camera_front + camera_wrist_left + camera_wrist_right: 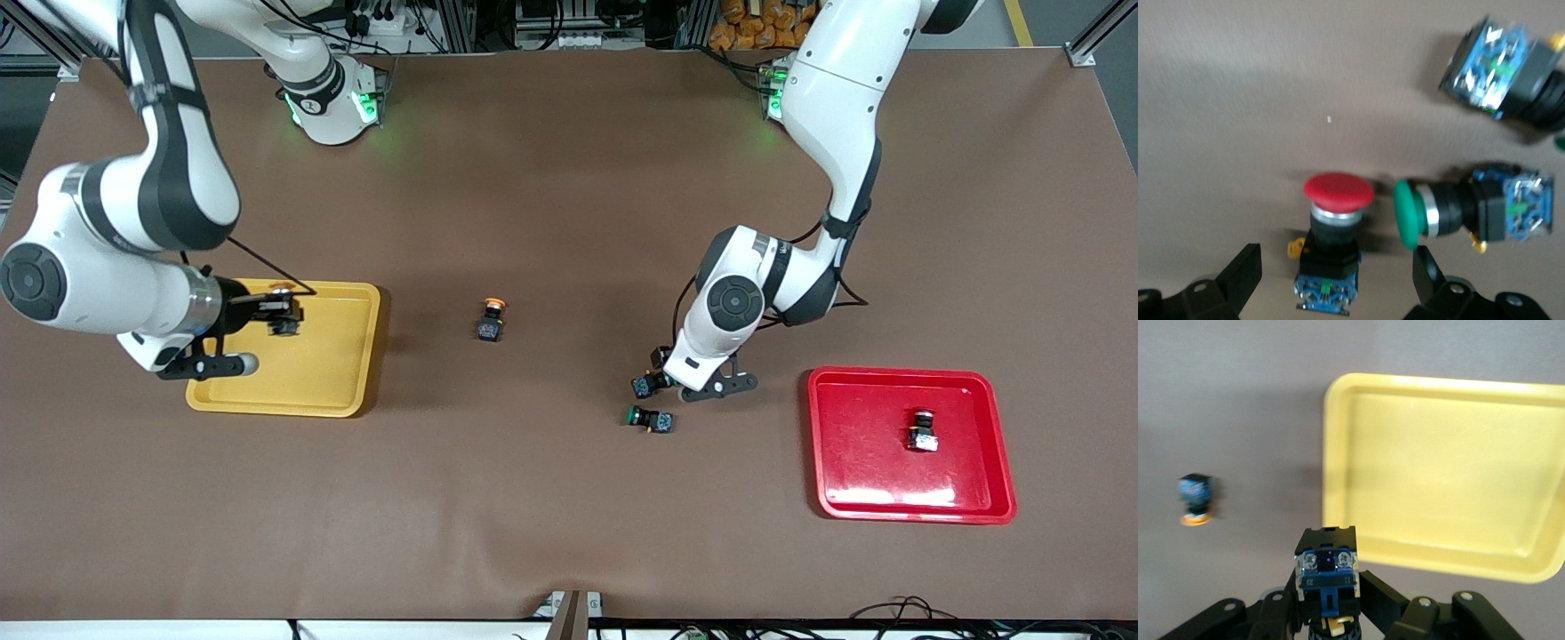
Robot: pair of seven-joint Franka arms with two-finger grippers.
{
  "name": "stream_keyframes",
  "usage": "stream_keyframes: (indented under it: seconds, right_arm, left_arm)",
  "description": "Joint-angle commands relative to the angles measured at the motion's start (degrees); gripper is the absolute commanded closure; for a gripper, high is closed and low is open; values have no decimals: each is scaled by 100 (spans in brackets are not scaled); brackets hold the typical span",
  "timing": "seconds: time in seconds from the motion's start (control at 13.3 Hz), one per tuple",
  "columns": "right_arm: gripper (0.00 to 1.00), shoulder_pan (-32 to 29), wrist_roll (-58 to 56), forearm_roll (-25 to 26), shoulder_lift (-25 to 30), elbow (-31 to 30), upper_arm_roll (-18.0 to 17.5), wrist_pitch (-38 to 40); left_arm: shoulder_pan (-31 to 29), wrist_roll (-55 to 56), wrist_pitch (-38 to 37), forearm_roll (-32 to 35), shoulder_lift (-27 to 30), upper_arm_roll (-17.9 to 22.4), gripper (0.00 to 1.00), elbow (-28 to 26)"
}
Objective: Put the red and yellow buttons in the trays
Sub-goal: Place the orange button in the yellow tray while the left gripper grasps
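My right gripper [283, 320] is shut on a yellow-capped button [284, 313] and holds it over the yellow tray [338, 391]. The right wrist view shows the button's blue underside [1327, 577] between the fingers and the tray [1438, 473] below. A second yellow button [491, 320] lies on the mat mid-table. My left gripper [1338, 270] is open and low over the mat, its fingers on either side of a red button [1337, 200] lying on its side. In the front view my left gripper [669, 372] hides that button. A red-capped button [923, 431] lies in the red tray [853, 498].
A green-capped button [1458, 213] lies on its side right beside the red one, close to one finger. It also shows in the front view [651, 420]. Another like switch [1501, 67] lies a little farther off; in the front view [646, 385] it lies by the left gripper.
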State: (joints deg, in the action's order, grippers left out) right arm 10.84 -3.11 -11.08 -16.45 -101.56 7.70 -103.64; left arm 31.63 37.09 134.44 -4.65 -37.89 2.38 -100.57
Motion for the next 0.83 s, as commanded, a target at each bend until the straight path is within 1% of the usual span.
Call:
stream_keyframes:
  seconds: [0.0,0.15,0.23,0.3,0.38,0.45,0.53,0.6,0.68,0.75]
  right_arm:
    - [100,-240,-286,194,-200,-574,-111,-821]
    - [100,-328,-391,325,-551,-724,-111,-1340]
    - [100,-476,-531,344,-735,-803,-119,-1656]
    - [100,-504,-594,344,-894,-830,-119,-1868]
    - [100,-522,-603,344,-965,-874,-119,-2001]
    - [100,-530,-612,344,-1000,-1022,-119,-2220]
    - [100,-513,-603,344,-1009,-1293,-119,-2605]
    - [100,-495,-594,344,-1010,-1522,-119,-2966]
    - [100,-504,-594,344,-1027,-1586,-128,-3074]
    - [77,-513,-594,344,-1045,-1595,-128,-3066]
  left_arm:
    - [45,17,65,-106,361,-123,0,-454]
    - [54,0,65,-36,326,-133,0,-473]
    - [45,-61,74,8,309,-124,0,-473]
    - [28,-114,100,113,308,-124,14,-473]
    - [10,-149,109,305,300,-124,20,-473]
    - [-25,-167,118,498,291,-124,19,-455]
    - [-43,-167,135,596,282,-124,14,-438]
    - [-52,-185,257,597,265,-115,12,-437]
    - [-52,-272,337,597,230,-115,12,-446]
    - [-52,-299,433,597,194,-115,16,-446]
